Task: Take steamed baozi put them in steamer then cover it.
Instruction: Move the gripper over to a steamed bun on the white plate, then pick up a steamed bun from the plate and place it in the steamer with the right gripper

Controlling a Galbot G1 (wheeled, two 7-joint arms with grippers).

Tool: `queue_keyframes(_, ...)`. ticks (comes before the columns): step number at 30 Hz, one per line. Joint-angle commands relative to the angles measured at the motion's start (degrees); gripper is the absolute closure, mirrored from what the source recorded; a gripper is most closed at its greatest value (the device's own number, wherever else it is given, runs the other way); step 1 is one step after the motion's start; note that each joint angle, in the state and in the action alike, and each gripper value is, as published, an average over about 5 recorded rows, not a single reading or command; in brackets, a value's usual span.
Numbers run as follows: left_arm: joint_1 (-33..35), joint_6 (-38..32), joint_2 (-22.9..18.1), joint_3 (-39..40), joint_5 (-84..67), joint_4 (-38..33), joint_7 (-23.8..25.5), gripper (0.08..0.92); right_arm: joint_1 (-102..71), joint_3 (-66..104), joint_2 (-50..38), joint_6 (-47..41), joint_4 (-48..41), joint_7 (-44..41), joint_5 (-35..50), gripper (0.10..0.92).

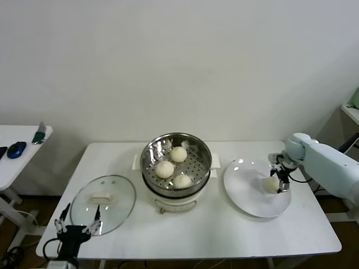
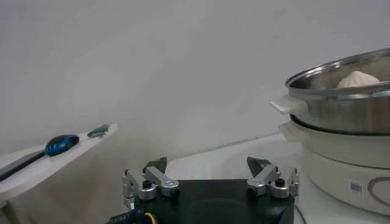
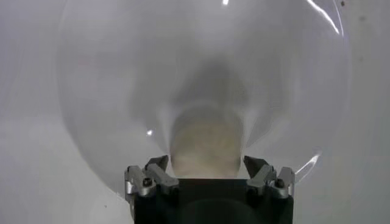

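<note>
The steel steamer (image 1: 147, 156) sits mid-table on its white pot base (image 1: 174, 202) and holds three baozi (image 1: 178, 154), (image 1: 164, 168), (image 1: 182, 181). A fourth baozi (image 1: 272, 184) lies on the white plate (image 1: 249, 202) at the right. My right gripper (image 1: 279, 178) is down over it, open, with a finger on each side; in the right wrist view (image 3: 207, 163) the bun (image 3: 207, 137) sits between the fingers. The glass cover (image 1: 120, 208) with its cream handle (image 1: 102, 197) lies flat at the left. My left gripper (image 1: 78, 214) hovers open at its near edge.
A side table (image 1: 19, 162) at the far left carries a blue mouse (image 1: 17, 149) and a green object (image 1: 38, 135). In the left wrist view the open left gripper (image 2: 207, 165) faces the back wall. The table's front edge (image 1: 196, 255) is near.
</note>
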Motion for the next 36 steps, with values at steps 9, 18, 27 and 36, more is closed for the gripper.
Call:
queue_keyframes(9, 0.4, 0.0, 0.1, -0.1, -0.1, -0.3, 0.0, 0.177, 1.6, -1.1, -0.5, -1.6, 0.7, -0.1, 3.9, 0.306)
queue_keyframes(18, 0.4, -0.3, -0.1, 0.3, -0.2, -0.7, 0.0, 0.177, 17.0, -14.0, -1.1, -7.1, 6.7, 2.0, 21.7, 0.334)
queue_keyframes(27, 0.7, -1.1, 0.0, 2.2, -1.0, -1.5, 1.2, 0.177, 38.4, -30.5, 6.2, -12.9, 15.3, 6.1, 45.9, 0.338)
queue_keyframes(36, 2.4, -1.6, 1.2, 3.8, -2.0, -2.9, 1.8, 0.177, 47.2, -38.6, 13.7, -16.3, 22.1, 9.5, 59.8, 0.336)
